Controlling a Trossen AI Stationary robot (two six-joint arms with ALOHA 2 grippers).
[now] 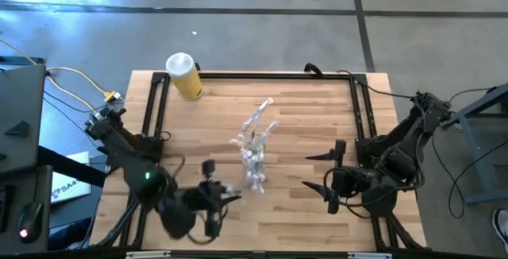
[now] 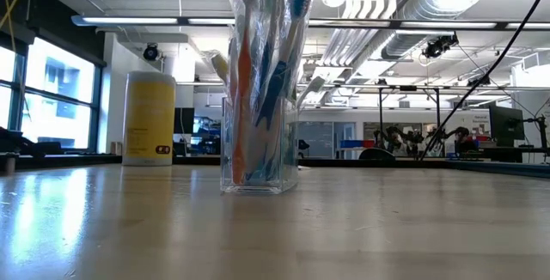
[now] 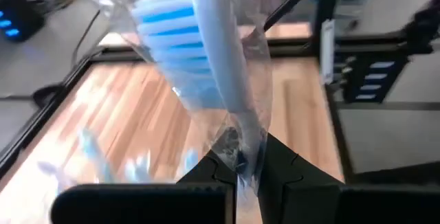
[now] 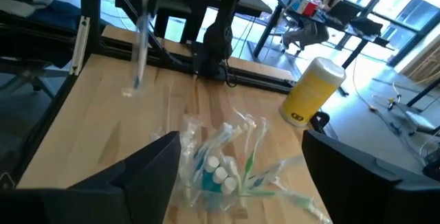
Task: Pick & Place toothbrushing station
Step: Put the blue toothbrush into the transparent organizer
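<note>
A small clear plastic cup (image 1: 255,162) stands upright on its base on the wooden table, holding several wrapped toothbrushes (image 2: 258,65). In the right wrist view it also holds small teal white-capped tubes (image 4: 216,172). My left gripper (image 1: 225,193) is near the table's front edge, left of the cup, shut on one blue toothbrush in a clear wrapper (image 3: 206,66). My right gripper (image 1: 321,172) is open and empty to the right of the cup, its fingers pointing at it. My left gripper (image 3: 240,165) pinches the wrapped toothbrush by its handle (image 3: 242,138), below the bristle head, between its two fingers. The blue bristle head (image 3: 175,45) stands out beyond the fingertips. The toothbrush is lifted clear of the table.
A yellow bottle with a white cap (image 1: 184,76) stands at the table's far left. A black frame (image 1: 262,75) runs along the table's far, left and right edges. Bare wood lies between the cup and my right gripper.
</note>
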